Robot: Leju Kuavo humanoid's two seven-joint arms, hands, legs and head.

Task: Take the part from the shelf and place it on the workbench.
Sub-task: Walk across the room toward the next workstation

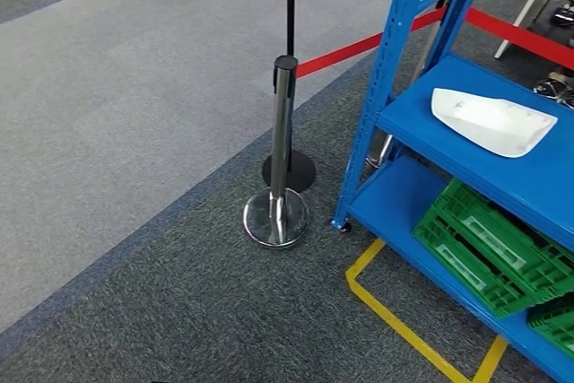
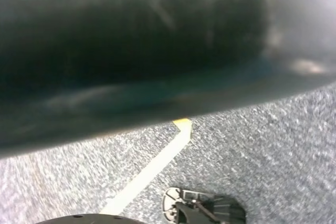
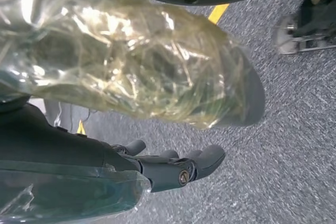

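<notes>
Head view looks down on grey carpet (image 1: 135,132), lighter to the left and darker and coarser toward the blue metal shelf rack (image 1: 395,69) on the right. Between the open floor and the rack stands a chrome stanchion post with a round mirrored base (image 1: 279,172), and a red barrier belt (image 1: 352,47) runs from its top behind the rack's uprights. Just behind the post is a black curved stand on a flat round foot (image 1: 290,163). Green plastic crates (image 1: 494,253) lie on the rack's lowest shelf, and yellow floor tape (image 1: 399,320) marks a corner beside the rack's foot.

The white flat moulded part (image 1: 491,121) lies on the rack's middle shelf, long axis running along the shelf, its narrow rounded end toward the rack's near upright and its broader end pointing away to the right.

Right wrist view shows the right hand (image 3: 174,169) hanging over dark carpet, its dark fingers (image 3: 206,158) straight, lying side by side and holding nothing, beside a thumb wrapped in clear crinkled film (image 3: 130,61). Left wrist view is blurred by a dark shape; I cannot tell how the left hand's fingers lie.
</notes>
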